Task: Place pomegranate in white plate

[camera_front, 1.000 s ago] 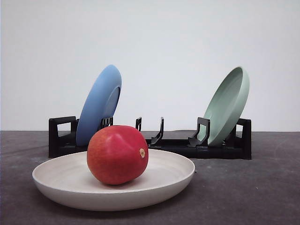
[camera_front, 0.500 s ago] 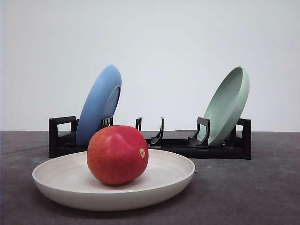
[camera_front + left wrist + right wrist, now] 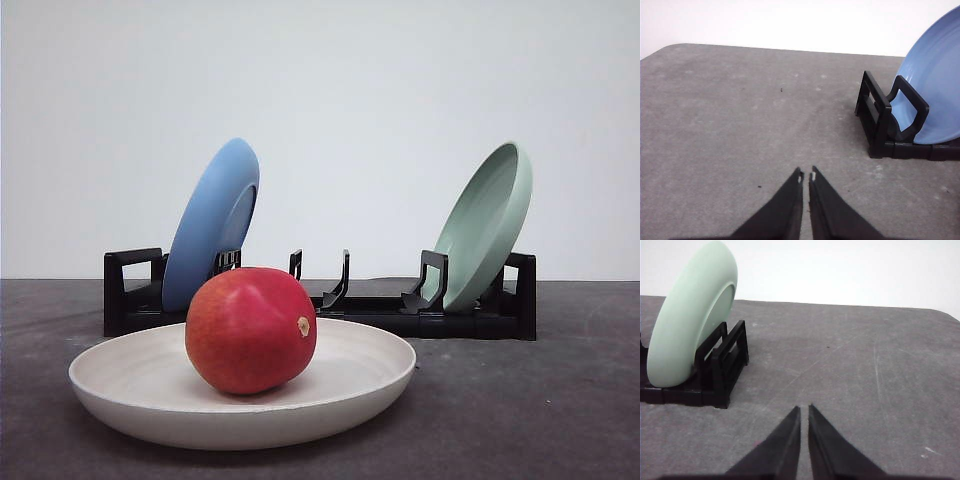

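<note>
The pomegranate (image 3: pixel 250 329) sits inside the white plate (image 3: pixel 120 395), resting on the plate's shallow floor slightly toward nine o'clock of its centre, its small tan stem nub turned toward three o'clock. The white plate lies flat on the dark grey table (image 3: pixel 540 410) in the near middle of the front view. Behind it, toward twelve o'clock, a black dish rack (image 3: pixel 380 315) stretches across the table. A blue plate (image 3: pixel 212 222) stands on edge in the rack's nine o'clock end, leaning toward one o'clock, and a pale green plate (image 3: pixel 487 224) stands on edge in the three o'clock end, also leaning toward one o'clock; the slots between them hold nothing. A plain white wall rises behind the rack. In the left wrist view, the left gripper (image 3: pixel 806 176) hangs just above bare table with its two black fingers pressed nearly together, only a thin slit between the tips and nothing pinched; the end frame of the rack and the blue plate lie well apart from it, toward two o'clock of the tips. In the right wrist view, the right gripper (image 3: pixel 804 408) is likewise pressed together over bare table, holding nothing, with the pale green plate and the rack's other end off toward ten o'clock, well apart from the fingertips.
</note>
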You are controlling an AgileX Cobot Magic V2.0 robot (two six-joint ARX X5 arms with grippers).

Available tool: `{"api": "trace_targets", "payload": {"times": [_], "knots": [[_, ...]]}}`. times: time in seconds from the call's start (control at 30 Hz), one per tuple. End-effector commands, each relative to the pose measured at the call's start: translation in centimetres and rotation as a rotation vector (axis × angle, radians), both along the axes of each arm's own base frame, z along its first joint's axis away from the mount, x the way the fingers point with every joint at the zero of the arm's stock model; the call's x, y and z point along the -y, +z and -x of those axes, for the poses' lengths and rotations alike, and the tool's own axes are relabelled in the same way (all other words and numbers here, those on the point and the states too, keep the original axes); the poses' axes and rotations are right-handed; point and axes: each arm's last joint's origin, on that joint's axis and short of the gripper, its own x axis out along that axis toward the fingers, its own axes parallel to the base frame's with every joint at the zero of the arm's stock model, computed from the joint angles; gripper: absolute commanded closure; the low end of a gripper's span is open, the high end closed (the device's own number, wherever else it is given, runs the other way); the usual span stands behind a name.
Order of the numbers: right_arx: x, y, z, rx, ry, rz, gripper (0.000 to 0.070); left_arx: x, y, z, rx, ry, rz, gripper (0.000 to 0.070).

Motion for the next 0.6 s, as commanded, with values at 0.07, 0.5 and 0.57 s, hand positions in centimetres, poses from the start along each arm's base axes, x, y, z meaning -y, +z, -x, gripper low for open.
{"api": "trace_targets", "payload": {"times": [0.07, 0.5, 0.57], "knots": [[0.02, 0.00, -0.03, 0.011, -0.005, -0.008, 0.0677, -0.01, -0.18, -0.06, 0.005, 0.002, -0.001, 0.0700], [0.02, 0.00, -0.03, 0.011, -0.005, -0.007, 0.0677, -0.01, -0.18, -0.06, 0.005, 0.002, -0.001, 0.0700], [0.02, 0.00, -0.03, 0.011, -0.005, -0.008, 0.0677, -0.01, -0.18, -0.06, 0.005, 0.002, -0.001, 0.0700]]}}
